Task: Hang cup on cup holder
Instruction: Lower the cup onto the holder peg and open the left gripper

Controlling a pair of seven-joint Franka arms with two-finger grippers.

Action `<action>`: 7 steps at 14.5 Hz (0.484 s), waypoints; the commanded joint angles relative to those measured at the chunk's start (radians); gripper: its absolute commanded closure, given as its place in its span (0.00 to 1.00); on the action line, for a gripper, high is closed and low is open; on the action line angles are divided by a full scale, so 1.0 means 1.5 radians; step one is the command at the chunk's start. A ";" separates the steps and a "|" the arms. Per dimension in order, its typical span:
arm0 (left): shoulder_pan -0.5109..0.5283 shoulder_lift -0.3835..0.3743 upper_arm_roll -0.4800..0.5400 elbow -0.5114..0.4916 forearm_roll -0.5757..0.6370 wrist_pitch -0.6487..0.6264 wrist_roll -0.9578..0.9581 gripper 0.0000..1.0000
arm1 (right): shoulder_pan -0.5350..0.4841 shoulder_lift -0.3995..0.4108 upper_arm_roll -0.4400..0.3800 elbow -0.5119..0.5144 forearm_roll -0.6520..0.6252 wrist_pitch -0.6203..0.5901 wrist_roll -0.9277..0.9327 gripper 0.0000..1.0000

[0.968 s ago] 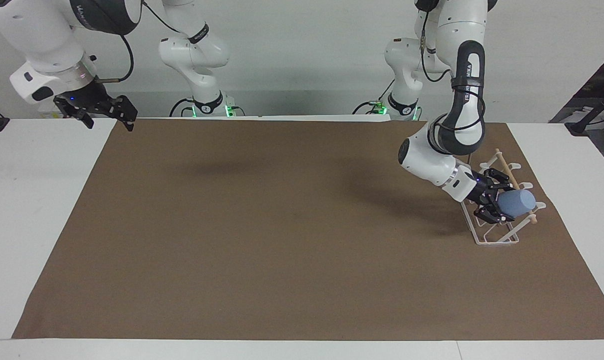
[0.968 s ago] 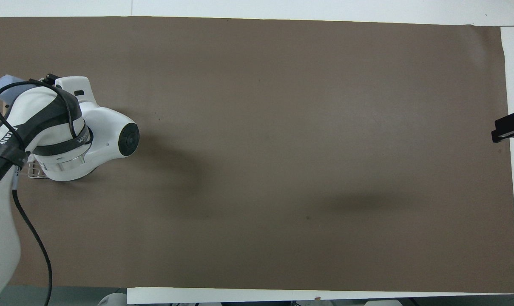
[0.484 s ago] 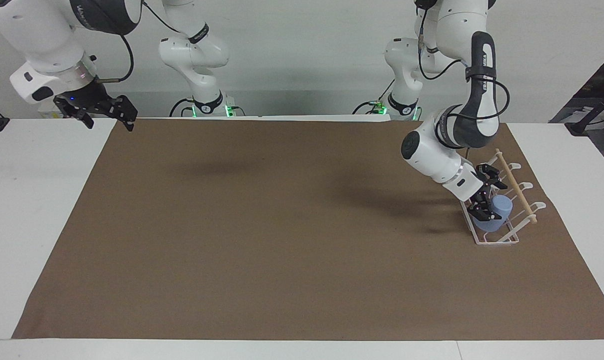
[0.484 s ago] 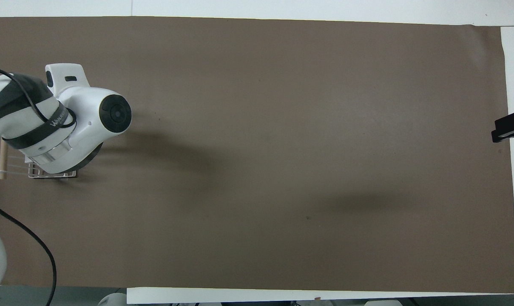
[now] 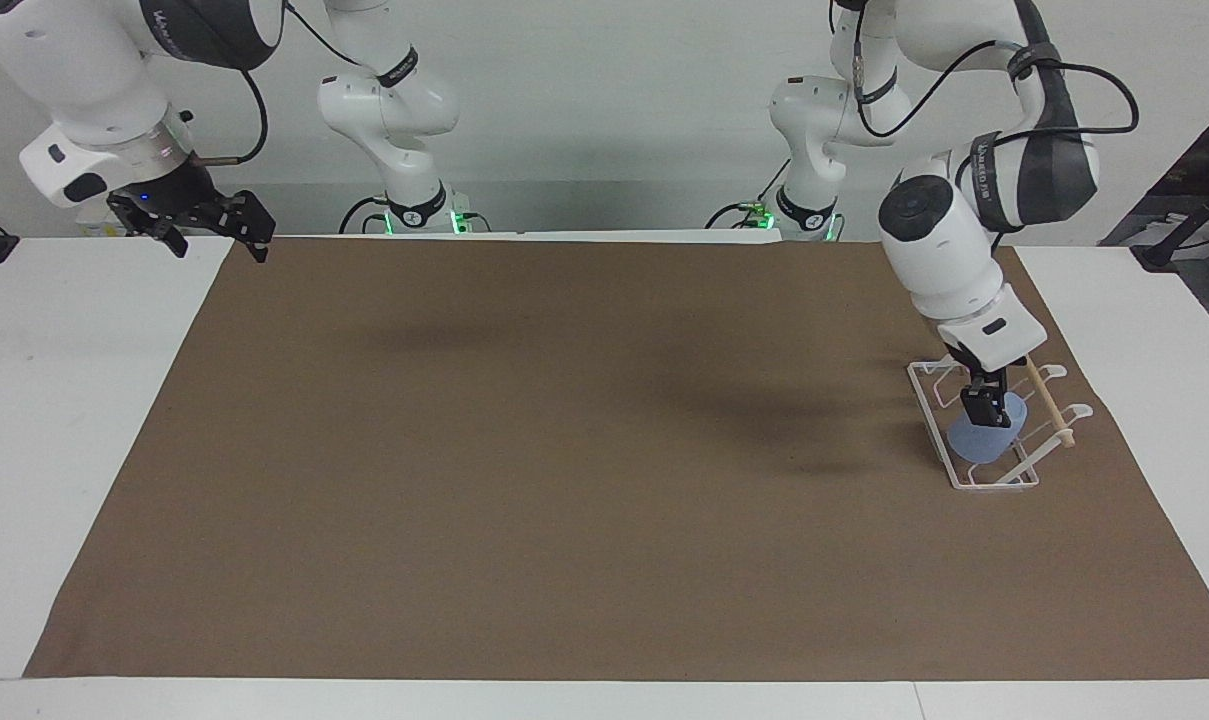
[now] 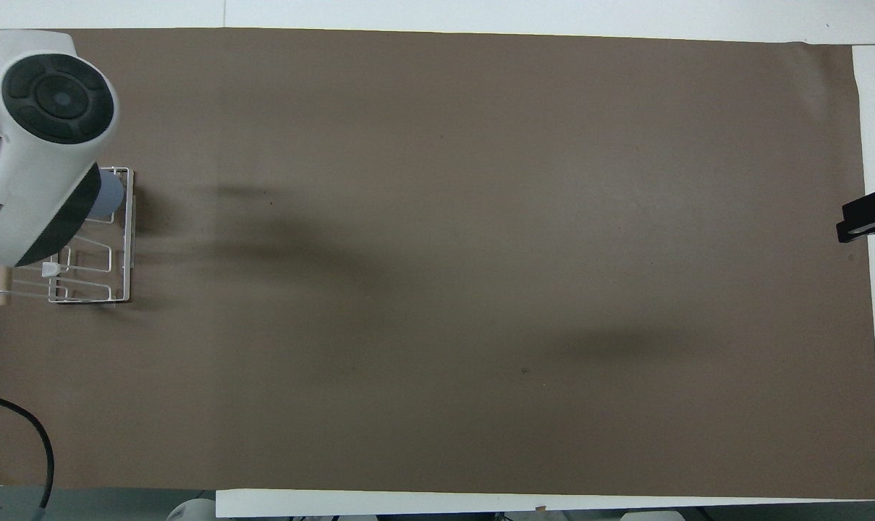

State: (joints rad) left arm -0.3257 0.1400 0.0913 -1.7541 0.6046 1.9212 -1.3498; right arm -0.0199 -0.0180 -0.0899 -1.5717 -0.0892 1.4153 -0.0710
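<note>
Since the earlier frame the left arm has swung upright, and its left gripper (image 5: 985, 408) now points down over the cup holder (image 5: 929, 412), jaws spread and holding nothing. Brown paper mat (image 5: 564, 450), matte, covers the white table (image 5: 64, 400). Cup holder: white wire rack with a wooden dowel, at the left arm's end. Cup (image 5: 982, 442): light blue, plain, seated on a prong. Right gripper (image 5: 212, 232) waits open over the mat's corner.

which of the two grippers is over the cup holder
The left gripper, poised directly above the blue cup on the white cup holder. The right gripper waits over the table's corner, at the right arm's end.
</note>
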 commanded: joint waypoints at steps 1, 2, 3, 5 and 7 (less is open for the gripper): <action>0.044 -0.021 0.002 0.015 -0.175 -0.012 0.132 0.00 | -0.009 -0.006 0.004 -0.008 0.013 -0.001 -0.009 0.01; 0.055 -0.033 0.002 0.014 -0.233 -0.017 0.178 0.00 | -0.009 -0.006 0.004 -0.008 0.013 -0.001 -0.009 0.01; 0.068 -0.040 0.002 0.012 -0.271 -0.030 0.215 0.00 | -0.009 -0.006 0.004 -0.008 0.012 0.000 -0.009 0.01; 0.088 -0.044 0.002 0.012 -0.328 -0.074 0.321 0.00 | -0.008 -0.006 0.004 -0.008 0.012 0.001 -0.009 0.01; 0.102 -0.052 0.002 0.014 -0.344 -0.119 0.451 0.00 | -0.008 -0.006 0.004 -0.008 0.012 0.000 -0.009 0.01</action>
State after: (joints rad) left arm -0.1919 0.0809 0.0993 -1.7329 0.1243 1.8057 -0.8228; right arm -0.0199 -0.0180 -0.0899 -1.5716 -0.0892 1.4153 -0.0710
